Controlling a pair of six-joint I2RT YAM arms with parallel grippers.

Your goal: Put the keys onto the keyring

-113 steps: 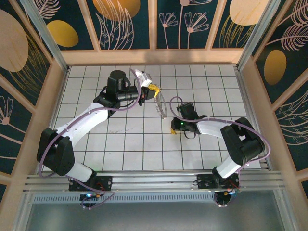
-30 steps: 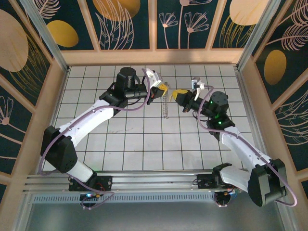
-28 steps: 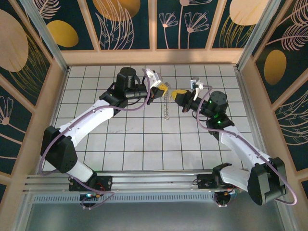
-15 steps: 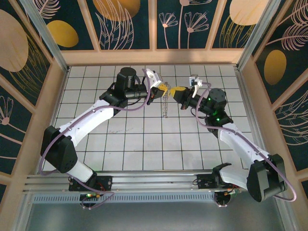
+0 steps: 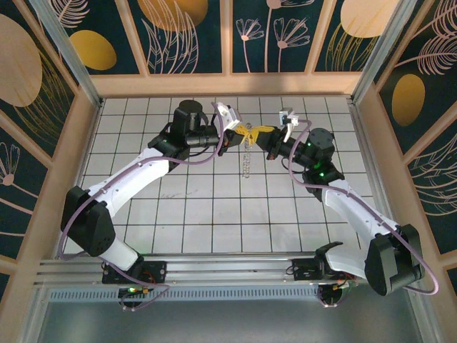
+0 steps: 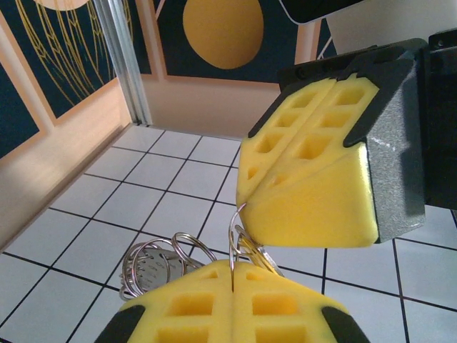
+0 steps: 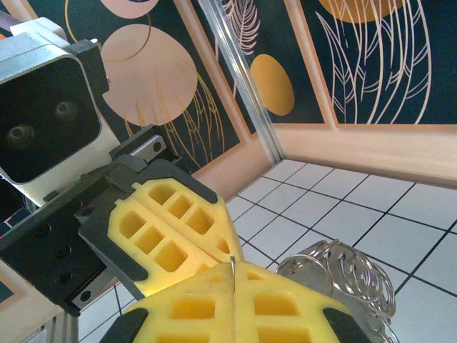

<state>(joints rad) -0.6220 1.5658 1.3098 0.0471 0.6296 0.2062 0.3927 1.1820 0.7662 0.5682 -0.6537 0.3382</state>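
Observation:
The keyring [image 5: 246,161] is a floppy string of linked silver rings hanging from my left gripper [image 5: 245,131] above the back middle of the tiled floor. In the left wrist view that gripper [image 6: 233,275] is shut, with one thin ring wire pinched in its seam and the other rings [image 6: 153,266] dangling to the left. My right gripper [image 5: 261,133] is shut too, tip to tip with the left. A thin metal edge, which I take for the key [image 7: 233,268], sticks out of its seam [image 7: 233,279]. The key's head is hidden. The rings [image 7: 343,275] hang at the right.
The white tiled floor [image 5: 214,207] is walled by wooden rails and dark panels with leaf patterns. An aluminium post [image 6: 125,64] stands at the back left corner. Both arms reach inward from the near rail [image 5: 228,268].
My right gripper has risen until its tips meet the left gripper's. The left gripper has held still with the rings hanging from it.

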